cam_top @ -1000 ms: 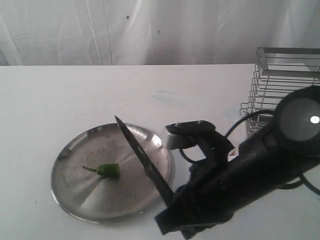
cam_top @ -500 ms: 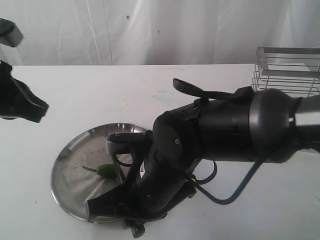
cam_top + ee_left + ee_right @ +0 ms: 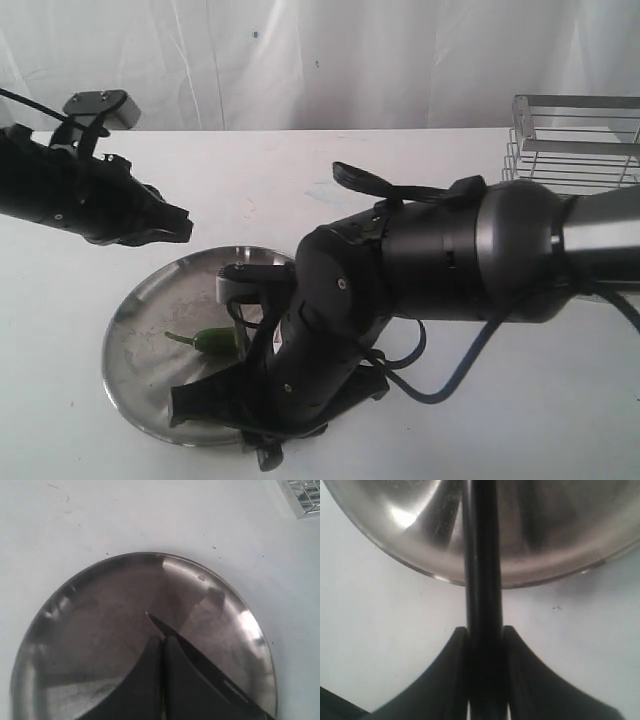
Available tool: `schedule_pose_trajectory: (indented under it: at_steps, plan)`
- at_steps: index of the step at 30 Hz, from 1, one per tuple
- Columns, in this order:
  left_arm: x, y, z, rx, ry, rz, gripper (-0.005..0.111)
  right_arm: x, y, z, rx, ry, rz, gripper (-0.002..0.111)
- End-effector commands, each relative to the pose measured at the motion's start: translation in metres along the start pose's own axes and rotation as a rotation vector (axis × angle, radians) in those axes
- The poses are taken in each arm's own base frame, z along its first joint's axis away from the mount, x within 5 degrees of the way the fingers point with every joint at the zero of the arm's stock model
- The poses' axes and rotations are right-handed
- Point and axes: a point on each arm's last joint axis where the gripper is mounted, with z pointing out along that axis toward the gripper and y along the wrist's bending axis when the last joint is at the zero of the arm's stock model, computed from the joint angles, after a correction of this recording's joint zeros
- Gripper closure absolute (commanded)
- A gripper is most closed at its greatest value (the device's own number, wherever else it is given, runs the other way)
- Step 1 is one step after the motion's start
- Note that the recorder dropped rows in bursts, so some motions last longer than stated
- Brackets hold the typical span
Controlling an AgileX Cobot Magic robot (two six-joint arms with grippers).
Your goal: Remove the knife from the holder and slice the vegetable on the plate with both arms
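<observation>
The green vegetable (image 3: pixel 215 340) lies on the steel plate (image 3: pixel 118 340). My right arm (image 3: pixel 400 270) stretches low over the plate's right half and hides the knife in the exterior view. In the right wrist view the right gripper (image 3: pixel 484 630) is shut on the knife's black handle (image 3: pixel 482 555), just outside the plate's rim (image 3: pixel 420 567). My left gripper (image 3: pixel 185 225) hovers above the plate's far left edge, shut and holding nothing. Its closed fingers (image 3: pixel 145 680) show over the plate (image 3: pixel 75 630), with the knife blade (image 3: pixel 220 677) beside them. The vegetable is hidden in both wrist views.
The wire holder (image 3: pixel 575 140) stands at the back right on the white table; one corner of the holder (image 3: pixel 302 495) shows in the left wrist view. A white curtain hangs behind the table. A cable loops beside the right arm's forearm (image 3: pixel 470 370).
The left arm has come in from the left edge toward the plate. The right arm swung over the plate a second ago and has since barely shifted.
</observation>
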Motion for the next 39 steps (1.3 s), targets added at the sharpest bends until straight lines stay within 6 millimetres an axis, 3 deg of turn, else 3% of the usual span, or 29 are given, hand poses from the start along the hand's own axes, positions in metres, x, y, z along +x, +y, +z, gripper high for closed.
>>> schedule_pose_trajectory:
  at_steps: [1,10,18,27,39]
  plan:
    - [-0.002,0.000,0.016,0.072,-0.045,-0.018,0.107,-0.008,0.007,0.001,0.009,0.027,-0.009,0.108]
    - [-0.006,-0.010,0.024,0.240,-0.116,0.045,0.107,-0.011,0.008,0.019,0.072,0.123,-0.004,0.108]
    - [-0.005,-0.009,0.026,0.240,-0.118,0.058,0.107,-0.011,0.005,0.019,0.090,0.115,0.016,0.108]
    - [0.014,0.005,0.057,0.240,-0.064,-0.013,0.107,-0.011,0.006,0.019,0.087,0.114,0.019,0.108]
    - [0.012,0.007,0.057,0.226,-0.090,-0.010,0.107,-0.009,0.020,0.022,0.034,0.048,0.047,0.108]
